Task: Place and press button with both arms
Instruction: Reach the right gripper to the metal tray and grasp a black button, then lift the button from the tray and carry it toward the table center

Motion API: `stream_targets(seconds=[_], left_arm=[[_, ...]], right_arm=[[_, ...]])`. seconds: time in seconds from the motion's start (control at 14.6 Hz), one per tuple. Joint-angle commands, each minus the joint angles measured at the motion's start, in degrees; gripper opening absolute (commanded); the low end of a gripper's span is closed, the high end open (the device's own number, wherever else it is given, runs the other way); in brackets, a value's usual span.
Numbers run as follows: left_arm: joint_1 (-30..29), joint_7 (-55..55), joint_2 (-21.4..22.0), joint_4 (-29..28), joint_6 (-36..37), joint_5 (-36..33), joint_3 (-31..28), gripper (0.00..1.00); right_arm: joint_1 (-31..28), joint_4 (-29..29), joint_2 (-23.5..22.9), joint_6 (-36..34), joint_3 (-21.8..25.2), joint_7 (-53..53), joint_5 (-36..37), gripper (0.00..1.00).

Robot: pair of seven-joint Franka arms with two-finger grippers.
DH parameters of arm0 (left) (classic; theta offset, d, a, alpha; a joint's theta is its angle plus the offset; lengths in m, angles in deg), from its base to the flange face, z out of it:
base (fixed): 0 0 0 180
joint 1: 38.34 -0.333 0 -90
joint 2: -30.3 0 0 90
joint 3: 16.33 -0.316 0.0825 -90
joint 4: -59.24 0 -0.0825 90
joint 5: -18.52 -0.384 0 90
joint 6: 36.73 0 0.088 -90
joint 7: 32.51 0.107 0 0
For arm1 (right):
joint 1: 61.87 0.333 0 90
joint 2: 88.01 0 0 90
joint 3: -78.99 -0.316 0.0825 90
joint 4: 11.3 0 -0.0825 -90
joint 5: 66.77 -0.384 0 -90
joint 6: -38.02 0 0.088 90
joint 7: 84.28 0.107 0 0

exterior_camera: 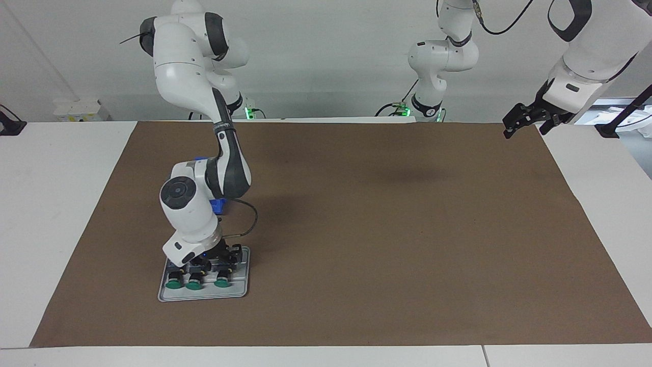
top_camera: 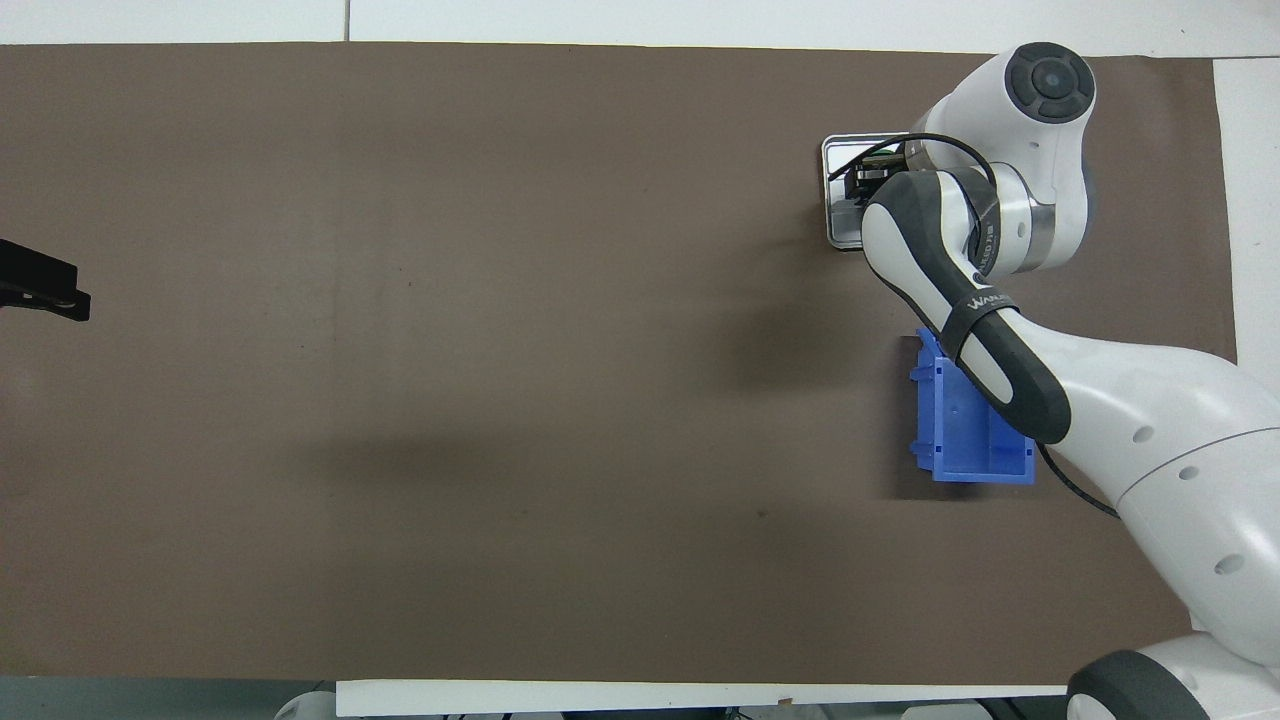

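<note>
right gripper [exterior_camera: 216, 259], grip unreadable, sits on tray [exterior_camera: 239, 293] over buttons [exterior_camera: 194, 285], caps facing away from robots.

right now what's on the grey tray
Three green-capped buttons lie in a row on the grey tray, caps pointing away from the robots. The right claw is down over their rear ends, hiding those parts and its fingers.

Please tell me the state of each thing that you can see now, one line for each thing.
Right tool: down in the grey tray, at the buttons; grip not readable.
Left tool: raised over the left arm's end of the table, waiting.
Three green buttons: lying in a row in the tray, caps pointing away from the robots.
Grey tray: flat on the brown mat.
Blue bin: on the mat, nearer to the robots than the tray.
</note>
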State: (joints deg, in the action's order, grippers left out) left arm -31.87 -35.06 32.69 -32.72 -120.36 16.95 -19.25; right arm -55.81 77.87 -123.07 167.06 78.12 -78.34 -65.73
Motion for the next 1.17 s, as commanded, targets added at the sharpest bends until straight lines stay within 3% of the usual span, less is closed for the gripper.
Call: stream_targets(seconds=[0.0,0.14,0.21,0.27,0.34,0.55,0.76,0.96,1.1], left_arm=[[0.3,0.2,1.3,-1.3,-0.4,-0.9,-0.2,1.00],[0.4,0.2,1.3,-1.3,-0.3,-0.9,-0.2,1.00],[0.3,0.2,1.3,-1.3,-0.4,-0.9,-0.2,1.00],[0.3,0.2,1.3,-1.3,-0.4,-0.9,-0.2,1.00],[0.3,0.2,1.3,-1.3,-0.6,-0.9,-0.2,1.00],[0.2,0.2,1.3,-1.3,-1.3,-0.9,-0.2,1.00],[0.3,0.1,1.2,-1.3,-1.4,-0.9,-0.2,1.00],[0.3,0.1,1.3,-1.3,-1.4,-0.9,-0.2,1.00],[0.1,0.2,1.3,-1.3,-1.4,-0.9,-0.2,1.00]], right_arm=[[-0.6,1.0,0.2,1.2,-0.5,-0.8,0.7,0.59],[-0.6,1.0,0.2,1.2,-0.5,-0.8,0.7,0.56],[-0.5,1.0,0.2,1.1,-0.6,-0.8,0.7,0.48],[-0.5,1.0,0.2,1.0,-0.5,-0.8,0.7,0.10],[-0.5,1.0,0.2,0.8,-0.5,-0.8,0.7,0.00],[-0.2,-2.7,1.3,-5.9,-0.5,-0.7,0.5,0.00],[0.8,-4.2,6.6,-15.8,-1.1,1.3,-0.8,0.00],[4.4,-2.7,13.0,-22.8,-1.9,11.8,-1.2,0.00],[8.8,-1.1,15.4,-24.0,-1.9,20.5,-2.5,0.00]])
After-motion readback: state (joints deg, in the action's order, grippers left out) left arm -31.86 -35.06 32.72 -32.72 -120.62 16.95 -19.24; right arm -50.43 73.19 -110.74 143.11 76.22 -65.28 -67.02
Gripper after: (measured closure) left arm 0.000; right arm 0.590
